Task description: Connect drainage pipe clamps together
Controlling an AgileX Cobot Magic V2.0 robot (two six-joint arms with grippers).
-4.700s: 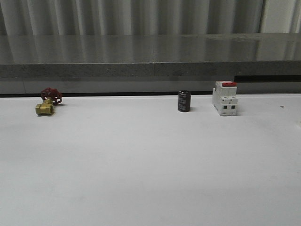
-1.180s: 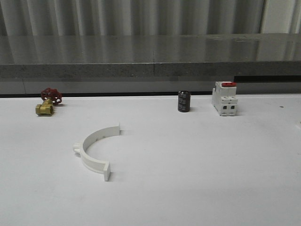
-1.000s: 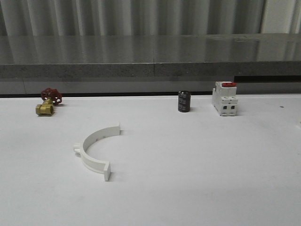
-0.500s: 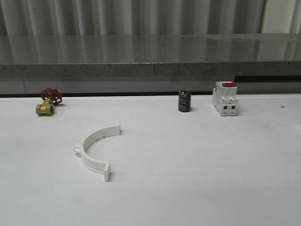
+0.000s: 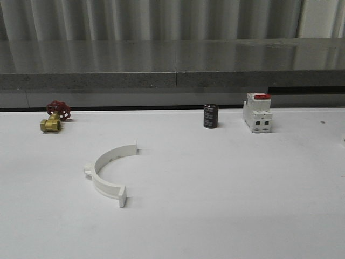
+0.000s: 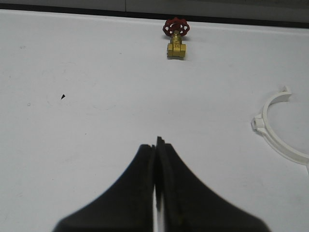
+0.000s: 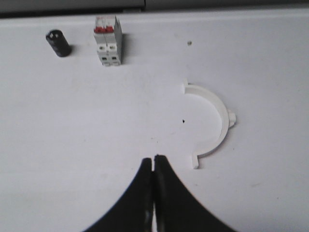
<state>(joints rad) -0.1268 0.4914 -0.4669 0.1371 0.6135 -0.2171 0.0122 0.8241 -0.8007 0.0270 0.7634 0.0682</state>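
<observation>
One drainage pipe clamp [image 5: 108, 171], a white half-ring with a small outer lug, lies flat on the white table, left of centre, its open side facing right. In the left wrist view this same clamp [image 6: 276, 133] sits off to the side of my left gripper [image 6: 155, 142], well apart from it. A second white half-ring clamp [image 7: 215, 124] lies on the table in the right wrist view, a short way from my right gripper [image 7: 153, 158]. Both grippers are shut with nothing between their black fingers, and both hover over bare table.
At the back of the table stand a brass valve with a red handwheel [image 5: 54, 117], a small black cylinder [image 5: 210, 116] and a white breaker with a red top [image 5: 257, 113]. A grey ledge [image 5: 172, 75] runs behind the table.
The table held no clamp 4.7 s ago; the left clamp lay there by 1.2 s ago. Nothing on the table has moved since.
</observation>
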